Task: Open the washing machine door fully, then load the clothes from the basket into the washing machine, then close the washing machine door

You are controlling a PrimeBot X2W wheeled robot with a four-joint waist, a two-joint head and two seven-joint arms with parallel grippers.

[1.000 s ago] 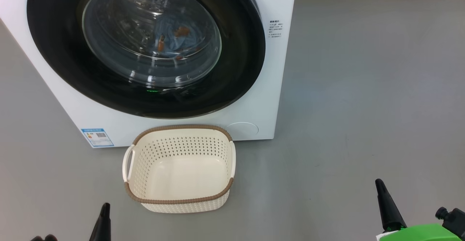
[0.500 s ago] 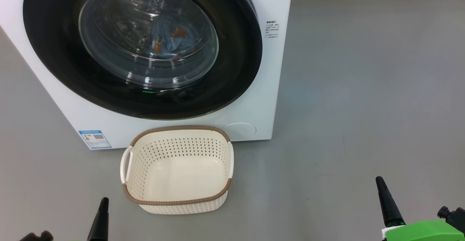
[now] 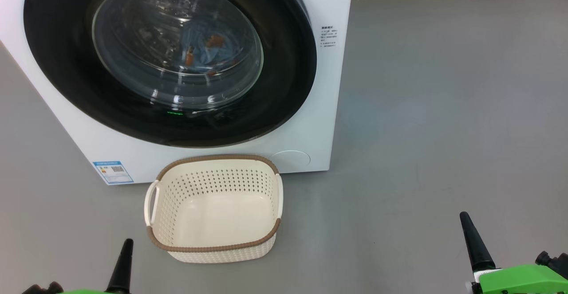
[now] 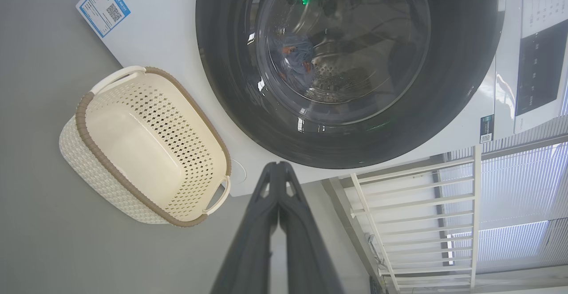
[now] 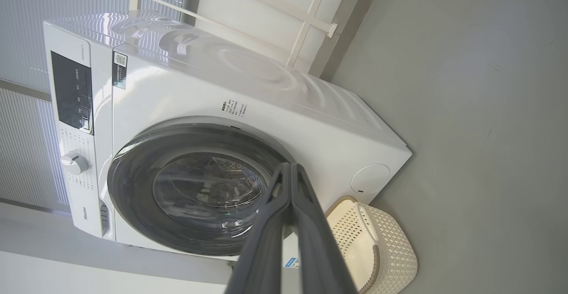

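left gripper [image 3: 128,242]: lowest left of my head view, fingers pressed together into one point, nothing held. It hangs over the floor [image 3: 443,107], near the front left corner of the basket [image 3: 213,246] but apart from it.
right gripper [image 3: 464,216]: lower right, fingers pressed together too, nothing in it, well apart from the basket (green housing just behind it).
basket: upright on the floor between me and the washing machine [image 3: 326,107], bare cream bottom showing. Its back rim is just beside the machine's lower front; I can't tell if they touch.
blue label sticker [image 3: 113,172]: lower left corner of the machine's front, just left of the basket.
round cap [image 3: 290,160]: lower right of the front, just behind the basket's back right corner.
washing machine: white box standing on the floor behind the basket.
washing machine door [image 3: 288,63]: shut flush against the front, glossy black ring, glass bowl at centre.
clothes [image 3: 208,50]: light blue with orange-brown figures, inside the drum, seen through the glass (reflections blur the rest).
control panel [image 5: 71,92]: dark, on the machine's top strip, in my right wrist view.
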